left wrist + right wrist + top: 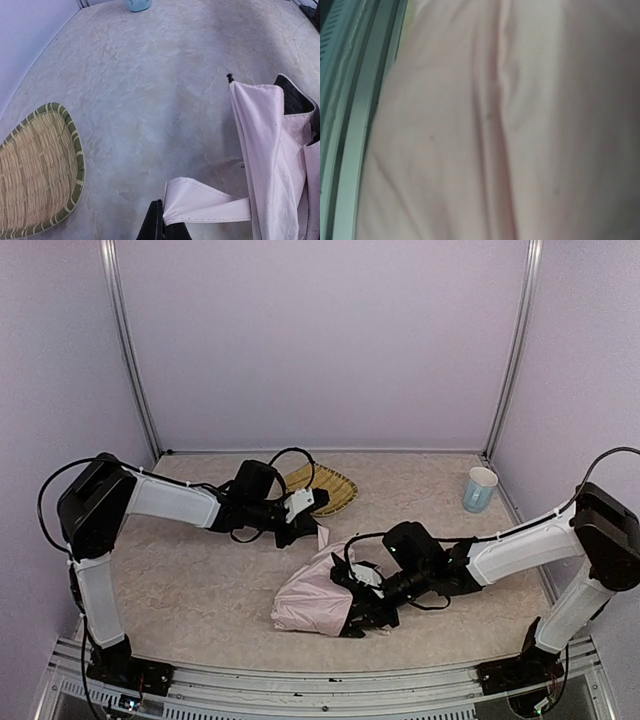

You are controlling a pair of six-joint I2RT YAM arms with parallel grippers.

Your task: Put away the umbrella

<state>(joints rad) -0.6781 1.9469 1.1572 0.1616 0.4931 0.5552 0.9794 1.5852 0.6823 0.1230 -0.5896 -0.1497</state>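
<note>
The umbrella lies collapsed on the table at centre front, its pale pink canopy bunched with black underside showing at the edges. In the left wrist view the canopy is at the right, with a black rib tip at its top. My left gripper is shut on the umbrella's pale pink strap, which runs taut to the canopy. In the top view the left gripper is just behind the umbrella. My right gripper is pressed against the umbrella's right side. Its fingers are hidden, and pink fabric fills the right wrist view.
A woven bamboo tray lies just behind the left gripper and shows at the left in the left wrist view. A pale blue cup stands at the back right. The metal front rail is close to the umbrella.
</note>
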